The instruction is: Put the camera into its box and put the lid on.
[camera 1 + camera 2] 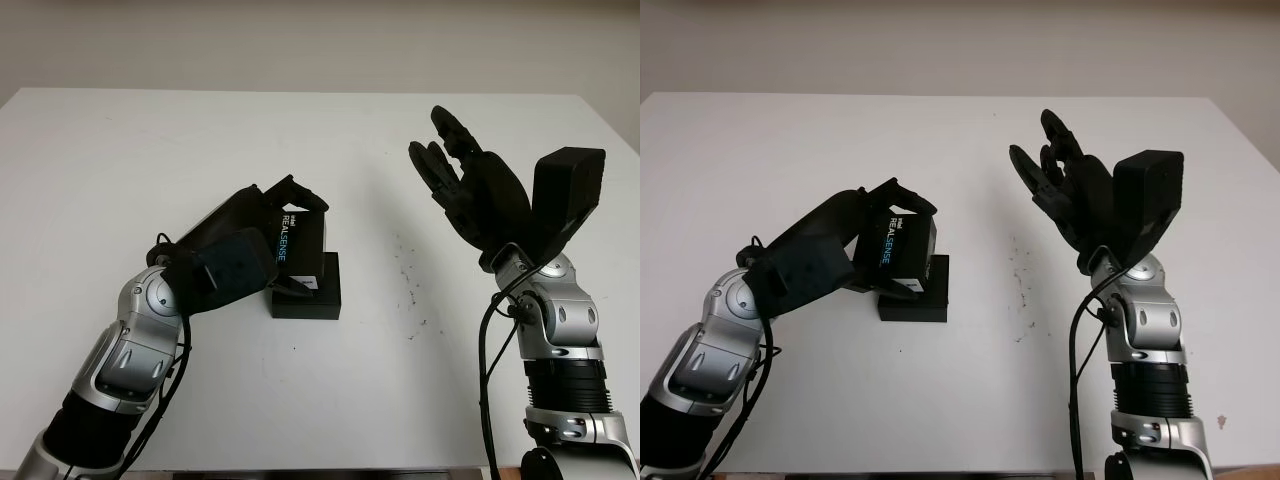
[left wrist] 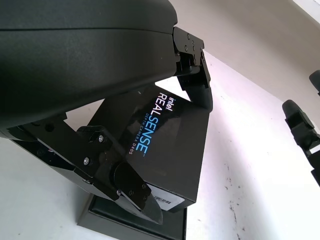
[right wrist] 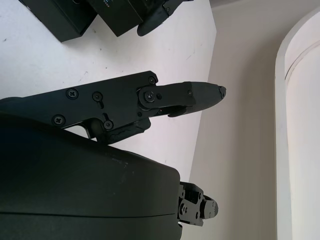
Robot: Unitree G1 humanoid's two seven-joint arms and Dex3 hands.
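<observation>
My left hand [image 1: 300,238] is shut on the black lid [image 1: 297,243] printed "REALSENSE", with fingers over its far edge and the thumb under its near edge. The lid [image 2: 165,145] is tilted and held just above the black box base [image 1: 325,298], its lower edge at or near the base. The lid hides the inside of the base [image 2: 145,227]. My right hand [image 1: 450,165] is open and raised above the table on the right, well away from the box. From the right wrist, the base [image 3: 55,15] and the lid [image 3: 120,15] sit beyond one finger [image 3: 190,95].
The white table [image 1: 150,150] carries a line of small dark specks [image 1: 408,285] between the box and my right arm. Bare tabletop lies all around the box. A pale wall stands behind the far edge.
</observation>
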